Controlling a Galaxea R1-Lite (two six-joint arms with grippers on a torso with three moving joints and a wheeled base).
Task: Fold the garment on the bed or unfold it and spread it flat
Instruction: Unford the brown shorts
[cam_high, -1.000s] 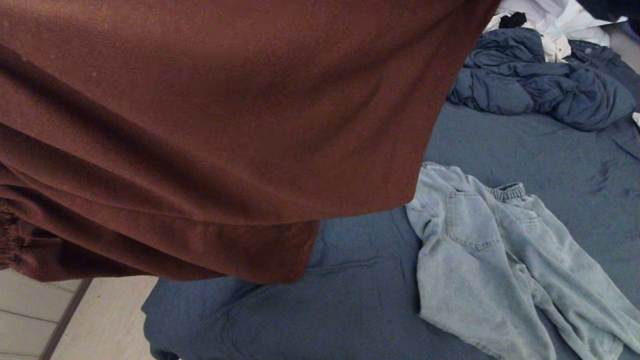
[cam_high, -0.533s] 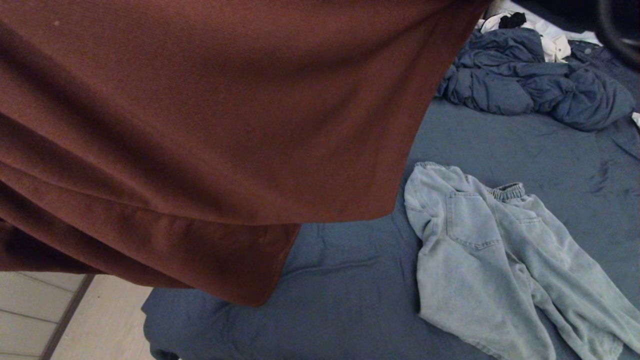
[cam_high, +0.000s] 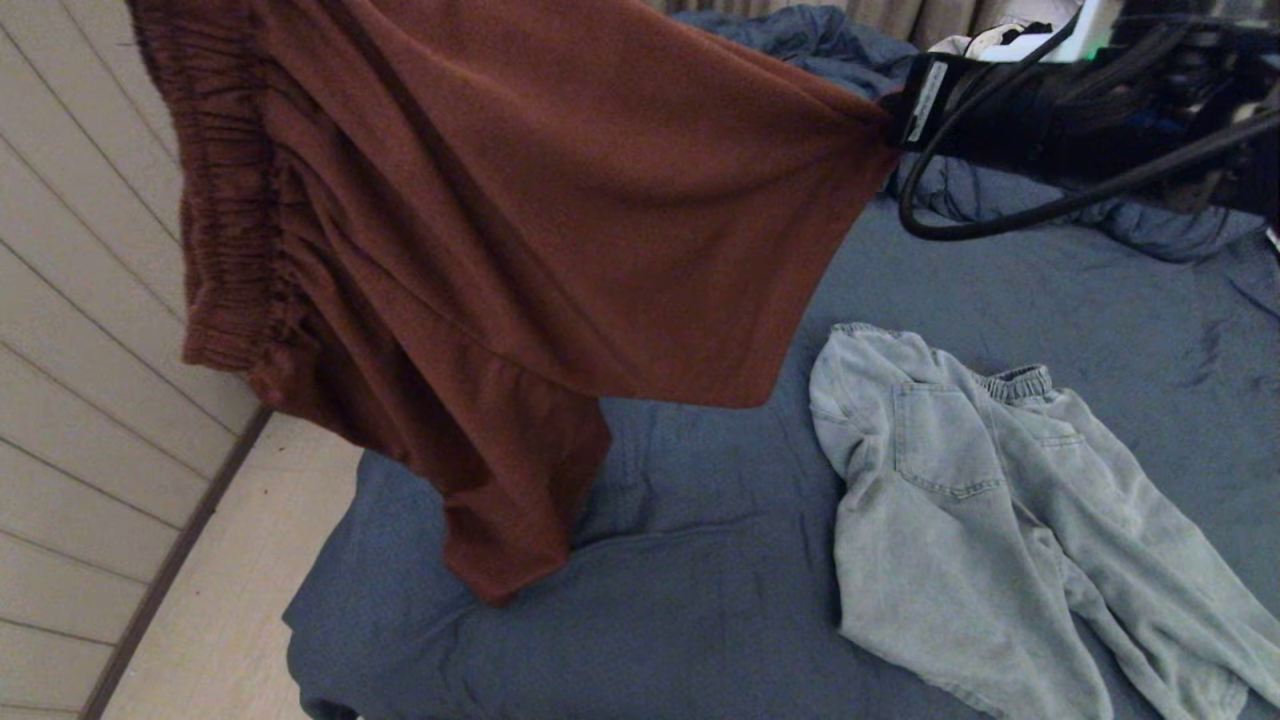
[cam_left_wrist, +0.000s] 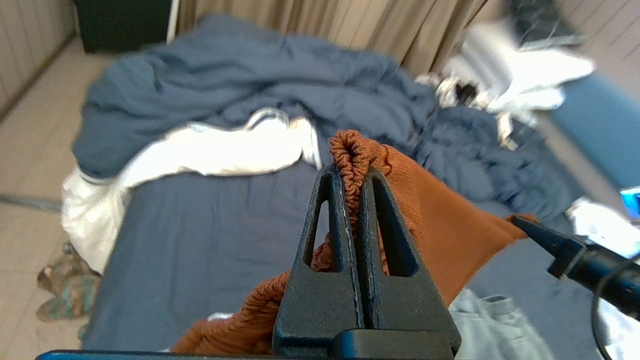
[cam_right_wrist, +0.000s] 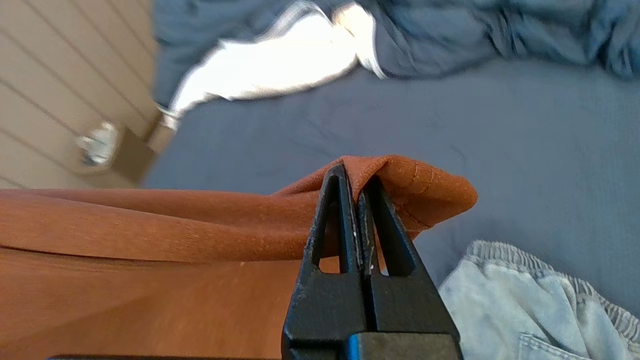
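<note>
Rust-brown shorts (cam_high: 520, 220) hang in the air over the near left part of the bed (cam_high: 700, 620), stretched between both grippers. My left gripper (cam_left_wrist: 350, 170) is shut on the ribbed elastic waistband (cam_left_wrist: 350, 150); it is outside the head view. At the upper right, my right gripper (cam_high: 893, 110) is shut on a hem corner (cam_right_wrist: 425, 185). The waistband (cam_high: 225, 200) hangs down the left side. One leg tip (cam_high: 500, 570) droops onto the slate-blue sheet.
Light denim shorts (cam_high: 980, 520) lie crumpled on the sheet to the right. A rumpled blue duvet (cam_left_wrist: 250, 85) and white linens (cam_left_wrist: 225, 150) are piled at the far end. Tiled floor (cam_high: 200, 620) and a panelled wall (cam_high: 70, 300) lie left of the bed.
The brown shorts, which filled the view close to the head camera, have swung away and now hang stretched. The right arm has come into view at the upper right.
</note>
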